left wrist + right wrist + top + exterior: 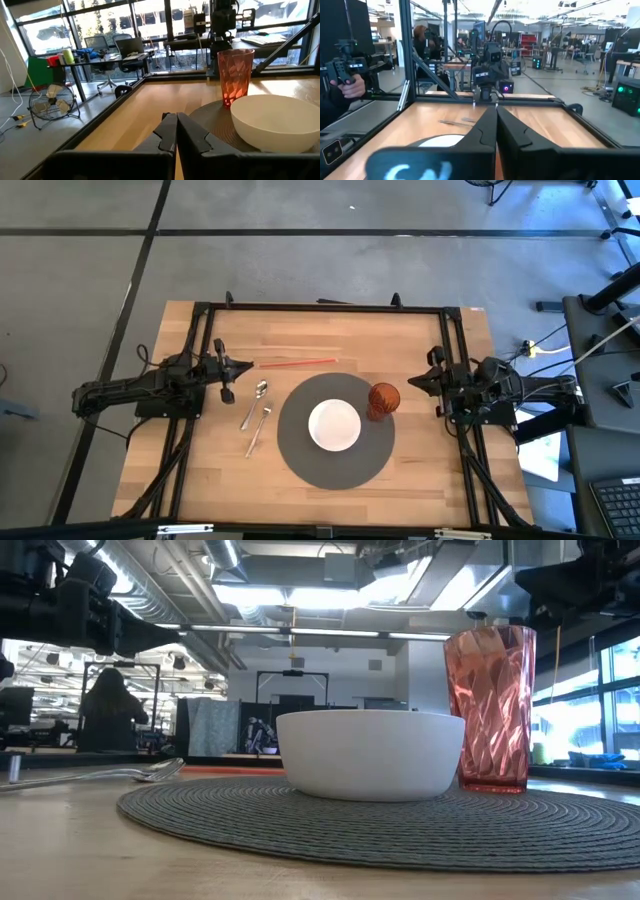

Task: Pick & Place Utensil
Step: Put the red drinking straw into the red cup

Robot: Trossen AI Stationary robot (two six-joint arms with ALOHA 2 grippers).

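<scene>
A spoon (255,402) and a fork (259,429) lie flat on the wooden table, side by side, just left of a round grey placemat (300,455). The low view shows them as thin metal shapes (120,775). On the mat stand a white bowl (334,425) and a red faceted cup (383,400). My left gripper (248,366) hovers shut above the table's left part, beyond the spoon's bowl and apart from it. My right gripper (413,383) hovers shut near the right side, beside the cup. Each wrist view shows its fingers closed together, left (176,120) and right (496,112).
A thin red stick (297,363) lies on the table beyond the utensils, close to my left gripper. A black frame (320,307) runs around the table. A person's hand (351,86) holding a controller shows beyond the table. Bare wood lies at the near edge.
</scene>
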